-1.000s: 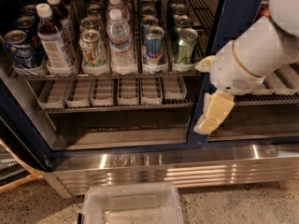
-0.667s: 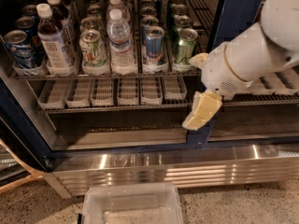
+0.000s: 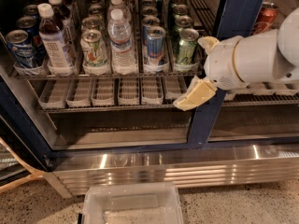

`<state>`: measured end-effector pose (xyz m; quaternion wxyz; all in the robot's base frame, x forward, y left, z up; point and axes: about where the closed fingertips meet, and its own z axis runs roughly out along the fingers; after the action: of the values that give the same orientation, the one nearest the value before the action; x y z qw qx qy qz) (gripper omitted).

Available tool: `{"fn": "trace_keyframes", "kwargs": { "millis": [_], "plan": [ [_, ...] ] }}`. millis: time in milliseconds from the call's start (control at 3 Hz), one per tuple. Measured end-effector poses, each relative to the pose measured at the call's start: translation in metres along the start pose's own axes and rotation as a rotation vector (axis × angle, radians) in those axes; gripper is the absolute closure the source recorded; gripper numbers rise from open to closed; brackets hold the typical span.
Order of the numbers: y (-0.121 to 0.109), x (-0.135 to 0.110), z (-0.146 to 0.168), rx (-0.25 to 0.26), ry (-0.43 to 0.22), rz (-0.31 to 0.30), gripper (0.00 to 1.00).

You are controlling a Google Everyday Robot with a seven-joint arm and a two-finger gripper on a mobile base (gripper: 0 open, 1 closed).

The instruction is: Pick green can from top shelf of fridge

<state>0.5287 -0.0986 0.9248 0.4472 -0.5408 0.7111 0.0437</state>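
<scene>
Green can: shiny dark-green drink can point(image 3: 187, 46), front of the rightmost lane on the grey wire top shelf point(image 3: 107, 73), upper centre.
Gripper: cream two-finger gripper point(image 3: 192, 73), centre right, just beside the can, fingers spread, empty.
Risk: a finger reaching in off-line could topple the neighbouring blue-and-silver can point(image 3: 155, 43).

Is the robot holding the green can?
No, the green can stands on the top shelf, while the gripper hangs beside it, lower right.

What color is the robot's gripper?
Pale yellow; the gripper hovers beside the green can, camera view.
</scene>
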Motion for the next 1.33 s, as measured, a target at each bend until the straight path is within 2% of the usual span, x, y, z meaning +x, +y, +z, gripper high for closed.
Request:
{"fn": "trace_keyframes", "kwargs": {
  "millis": [333,667,1000,1333],
  "plan": [
    [0.000,0.000,0.000,0.000,0.000,0.000,0.00],
    [0.003,0.004,0.007,0.020,-0.026,0.066,0.00],
    [0.022,0.011,0.025,0.057,-0.101,0.179,0.00],
    [0.014,-0.015,0.024,0.112,-0.171,0.239,0.00]
  ]
}}
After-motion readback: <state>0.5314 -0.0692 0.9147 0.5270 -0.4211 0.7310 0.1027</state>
